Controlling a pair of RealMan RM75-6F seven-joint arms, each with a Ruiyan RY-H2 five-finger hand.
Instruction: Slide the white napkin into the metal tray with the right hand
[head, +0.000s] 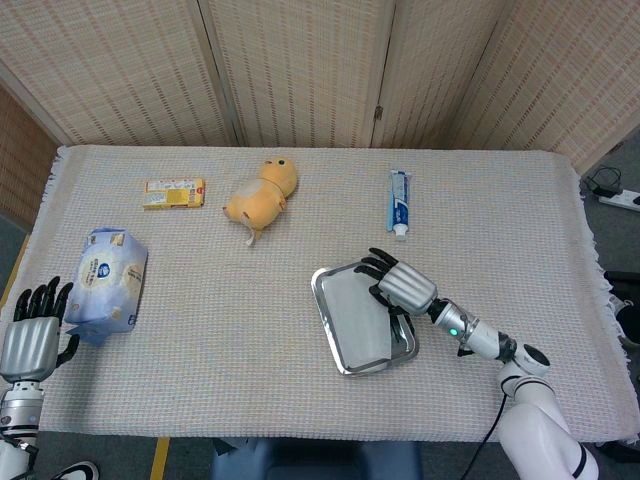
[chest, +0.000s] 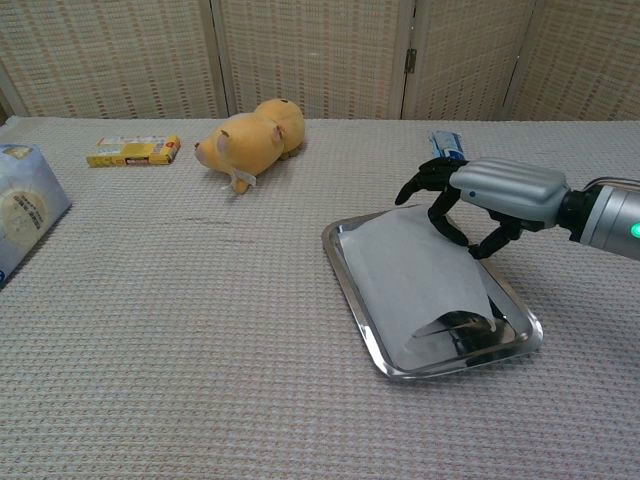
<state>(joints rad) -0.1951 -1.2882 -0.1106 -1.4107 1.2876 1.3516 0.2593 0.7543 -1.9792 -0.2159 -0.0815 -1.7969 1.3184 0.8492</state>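
The napkin (chest: 415, 277) lies inside the tray (chest: 349, 286), covering most of its floor, just below and in front of the right hand (chest: 470, 205). Its far edge rises toward the hand's dark fingers (chest: 437, 215), which curl down over that corner near the tray's far rim. Whether the fingertips pinch the paper or only touch it cannot be told from either view; the head view shows the same right hand (head: 395, 285) over the tray's far right corner, fingers bent.

The near right corner of the napkin curls up off the metal, casting a dark reflection beside it. By the look of things, the slide is all but done.

The risk now lies in the withdrawal: if the paper clings to the fingers, lifting the hand could drag the light sheet up and back over the rim. A sideways brush could also nudge the tray across the woven cloth.

Beyond the hand, a toothpaste tube (head: 398, 201) rests close behind it. Farther off to the hand's left sit a plush toy (head: 261, 191), a yellow box (head: 174, 192) and a tissue pack (head: 104, 278). The left hand (head: 32, 334) hangs at the table's near corner beside that pack, fingers level and pointing forward, holding nothing.
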